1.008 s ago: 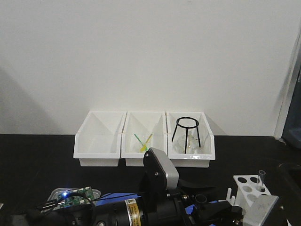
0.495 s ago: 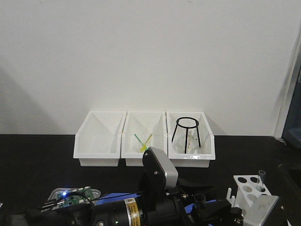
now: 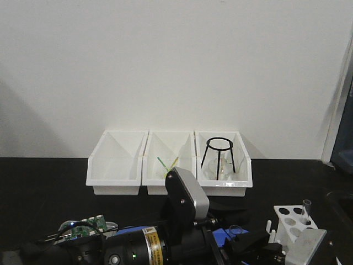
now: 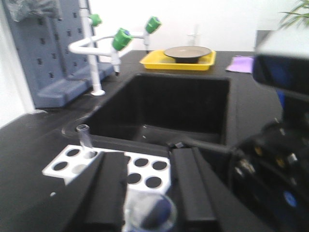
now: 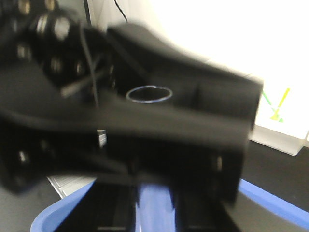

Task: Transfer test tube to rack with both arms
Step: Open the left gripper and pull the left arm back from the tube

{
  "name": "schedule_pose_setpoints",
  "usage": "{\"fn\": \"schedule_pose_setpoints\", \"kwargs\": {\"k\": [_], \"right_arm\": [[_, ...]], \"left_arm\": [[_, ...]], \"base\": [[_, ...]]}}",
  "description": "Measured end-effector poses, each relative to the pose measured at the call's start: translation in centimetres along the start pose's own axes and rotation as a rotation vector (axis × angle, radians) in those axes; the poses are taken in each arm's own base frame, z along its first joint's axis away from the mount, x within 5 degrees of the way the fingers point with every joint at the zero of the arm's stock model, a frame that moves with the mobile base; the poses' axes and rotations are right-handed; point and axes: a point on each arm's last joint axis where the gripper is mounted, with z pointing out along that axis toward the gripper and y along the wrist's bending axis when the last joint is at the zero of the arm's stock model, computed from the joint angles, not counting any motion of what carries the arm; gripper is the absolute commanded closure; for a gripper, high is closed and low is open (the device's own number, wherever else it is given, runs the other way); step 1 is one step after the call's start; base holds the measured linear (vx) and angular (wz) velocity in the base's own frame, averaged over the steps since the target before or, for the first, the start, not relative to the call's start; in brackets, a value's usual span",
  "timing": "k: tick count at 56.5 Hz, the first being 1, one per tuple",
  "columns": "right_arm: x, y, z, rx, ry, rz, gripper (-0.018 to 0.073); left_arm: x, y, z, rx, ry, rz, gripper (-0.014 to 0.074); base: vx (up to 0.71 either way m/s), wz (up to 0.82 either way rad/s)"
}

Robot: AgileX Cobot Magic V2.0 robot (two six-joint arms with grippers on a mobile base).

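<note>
A clear test tube [image 4: 149, 212] stands upright between the black fingers of my left gripper [image 4: 150, 193], which is open around it. Its rim [image 3: 237, 227] shows beside the left arm's grey housing [image 3: 187, 196]. In the blurred right wrist view the rim [image 5: 148, 94] rises above the left gripper's body. The tube's lower part [image 5: 154, 200] runs down between my right gripper's [image 5: 154, 210] fingers, which sit tight against it. The white rack [image 3: 292, 218] stands just right of both grippers, a second tube [image 4: 84, 137] upright in a corner hole.
Three white bins [image 3: 168, 182] line the back wall; the right one holds a black wire stand [image 3: 219, 157]. A blue tray [image 5: 53, 220] lies under the grippers. A deep black sink [image 4: 178, 106] opens beyond the rack [image 4: 145, 166], with a yellow tray [image 4: 177, 60] behind it.
The left arm has shifted slightly up and left, carrying the tube's rim a little higher. The rack and its standing tube have not moved.
</note>
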Motion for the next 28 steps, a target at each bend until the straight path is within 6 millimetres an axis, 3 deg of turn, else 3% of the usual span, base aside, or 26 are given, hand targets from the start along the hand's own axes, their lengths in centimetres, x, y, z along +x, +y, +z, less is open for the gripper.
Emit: {"fn": "schedule_pose_setpoints", "kwargs": {"k": [10, 18, 24, 28], "right_arm": [[0.1, -0.1, 0.0, 0.006, 0.012, 0.000, 0.0571], [0.3, -0.1, 0.0, 0.015, 0.028, 0.001, 0.0571], [0.2, -0.3, 0.0, 0.035, 0.021, 0.006, 0.0571], [0.0, -0.9, -0.2, 0.083, 0.002, 0.004, 0.0571]], "left_arm": [[-3.2, 0.7, -1.7, -0.085, -0.090, 0.017, 0.0109], [-7.0, 1.1, -4.4, -0.156, -0.187, 0.050, 0.0134], [-9.3, 1.2, -6.7, -0.230, -0.200, 0.078, 0.0207], [-10.4, 1.2, -8.2, -0.300, -0.169, 0.085, 0.0309]], "base": [[0.00, 0.00], [0.00, 0.00], [0.00, 0.00], [0.00, 0.00]]}}
